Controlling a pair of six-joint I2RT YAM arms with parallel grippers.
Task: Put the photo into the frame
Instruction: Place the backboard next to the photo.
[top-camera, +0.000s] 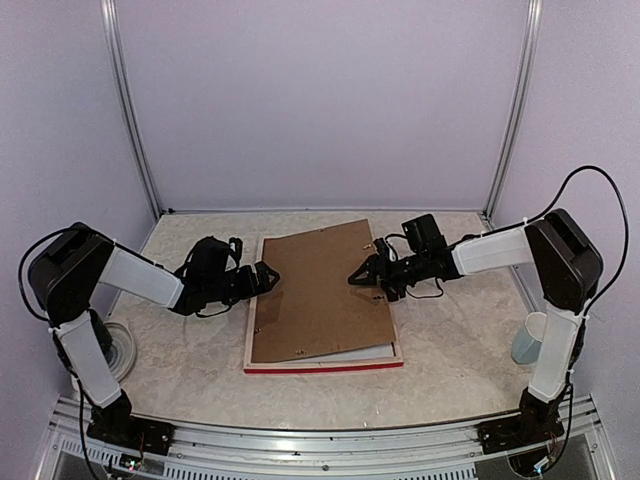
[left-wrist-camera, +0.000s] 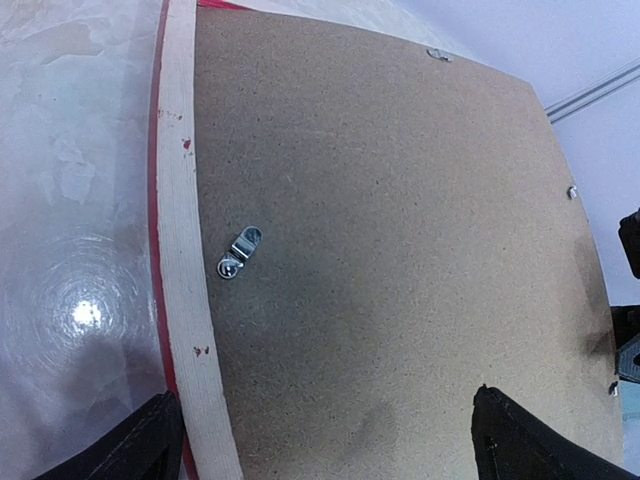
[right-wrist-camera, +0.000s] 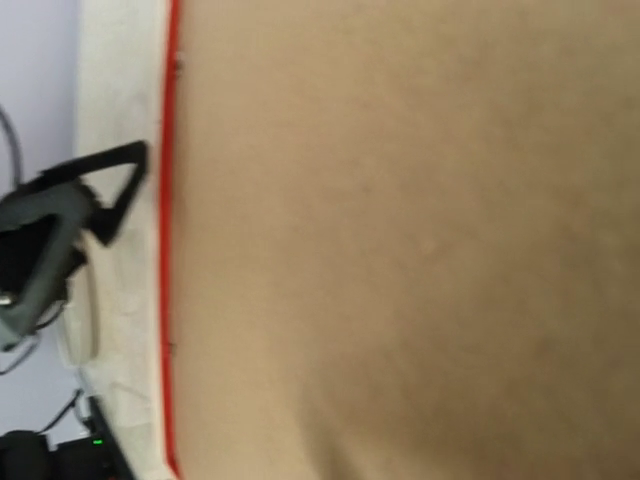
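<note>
Left gripper (left-wrist-camera: 330, 438) hung wide open, empty, over the brown board (top-camera: 320, 295) lying askew on the frame (top-camera: 325, 366). Right gripper (top-camera: 358, 277) hovered opposite. Opening, not clenched.

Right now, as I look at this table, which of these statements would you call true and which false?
1. The brown board lies a bit crooked on the back of the frame. True.
2. The cat photo is in plain sight. False: no photo shows in any view, and the board covers the frame's opening.
3. The left gripper is open. True.
4. The cup stands on the left. False: the cup stands at the right.
5. The frame stands upright. False: it lies flat, back up.
</note>
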